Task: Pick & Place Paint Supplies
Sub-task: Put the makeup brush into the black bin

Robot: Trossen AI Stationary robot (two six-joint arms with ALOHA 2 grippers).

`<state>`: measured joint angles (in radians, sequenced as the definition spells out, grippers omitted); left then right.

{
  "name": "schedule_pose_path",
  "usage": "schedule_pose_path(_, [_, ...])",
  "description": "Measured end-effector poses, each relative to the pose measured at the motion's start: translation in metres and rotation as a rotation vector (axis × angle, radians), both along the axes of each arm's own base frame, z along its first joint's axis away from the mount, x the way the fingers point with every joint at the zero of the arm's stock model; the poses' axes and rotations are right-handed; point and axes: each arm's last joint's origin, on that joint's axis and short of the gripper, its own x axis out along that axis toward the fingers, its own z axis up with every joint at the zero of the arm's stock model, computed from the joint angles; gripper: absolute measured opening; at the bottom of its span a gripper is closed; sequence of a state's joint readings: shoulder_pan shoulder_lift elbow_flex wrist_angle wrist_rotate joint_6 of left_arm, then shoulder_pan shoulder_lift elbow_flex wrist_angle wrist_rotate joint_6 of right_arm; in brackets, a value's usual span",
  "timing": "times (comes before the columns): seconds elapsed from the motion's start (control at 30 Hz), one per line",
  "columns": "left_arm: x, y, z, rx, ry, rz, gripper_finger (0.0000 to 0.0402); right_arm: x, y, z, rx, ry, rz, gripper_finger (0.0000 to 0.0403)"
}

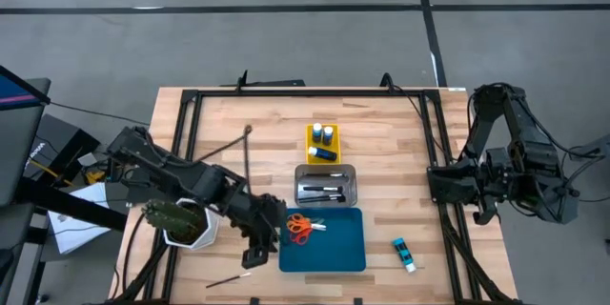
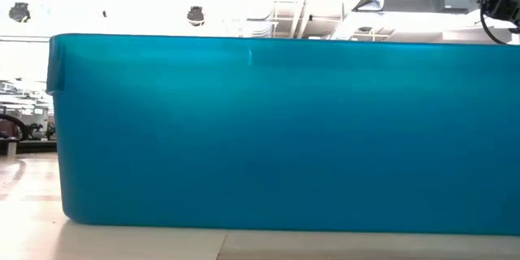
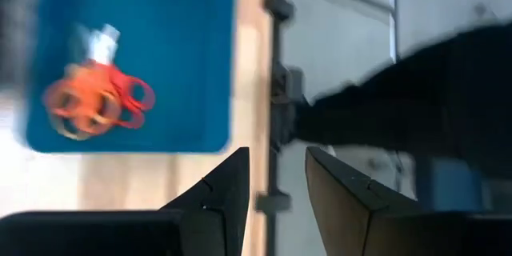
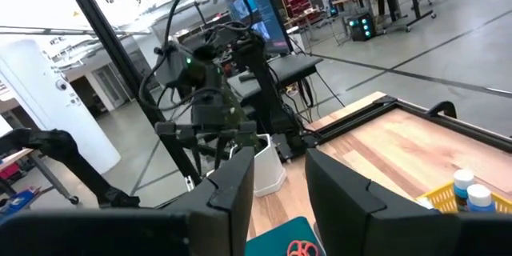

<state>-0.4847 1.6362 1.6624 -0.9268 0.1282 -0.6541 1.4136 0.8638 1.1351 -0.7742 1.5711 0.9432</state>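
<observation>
While both arms hang off the trays, the paint supplies sit mostly sorted on the wooden worktop (image 1: 248, 124). Small blue bottles (image 1: 324, 135) with white caps stand in the yellow tray (image 1: 310, 143) at the far middle, one more lying in it. Just nearer, the grey tray (image 1: 326, 185) holds thin dark-handled brushes (image 1: 322, 192). Nearest, the blue tray (image 1: 334, 248) carries scissors (image 1: 299, 229) with red and orange handles in its left far corner. One blue bottle (image 1: 404, 254) lies loose on the worktop right of the blue tray. A thin paintbrush (image 1: 229, 279) lies loose near the front edge, left of the blue tray.

Left tool (image 1: 255, 253) hovers just left of the blue tray, fingers parted with nothing between them. Right tool (image 4: 278, 200) sits at the worktop's right edge, well apart from the trays, fingers parted and empty.

Green cactus (image 1: 173, 215) in a white pot (image 1: 188, 238) stands on the left, partly under the left arm. In the low view, the blue tray wall blocks nearly everything.
</observation>
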Motion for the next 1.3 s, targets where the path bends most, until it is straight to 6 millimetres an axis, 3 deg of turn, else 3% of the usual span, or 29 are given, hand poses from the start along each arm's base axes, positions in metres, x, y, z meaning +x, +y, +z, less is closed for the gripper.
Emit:
schedule_pose_path(0.33, [0.03,-0.048,-0.046,-0.051,0.209,-0.281,0.0118,0.0,0.0,0.0,-0.005,0.001,0.0,0.0111])
schedule_pose_path(0.47, [0.03,-0.063,-0.063,-0.029,0.264,-0.32,0.0129,0.0,0.0,-0.001,-0.009,0.001,0.0,0.0111])
schedule_pose_path(0.8, [0.016,-0.105,-0.093,0.015,0.333,-0.422,0.02,0.0,-0.001,-0.002,-0.029,0.005,0.001,0.0111])
schedule_pose_path(1.0, [0.015,-0.114,-0.114,0.144,0.339,-0.39,0.0192,0.0,-0.001,-0.002,-0.035,0.006,0.0,0.0111])
schedule_pose_path(1.3, [0.017,-0.108,-0.133,0.275,0.397,-0.337,0.0166,0.0,-0.001,-0.002,-0.036,0.006,0.0,0.0111])
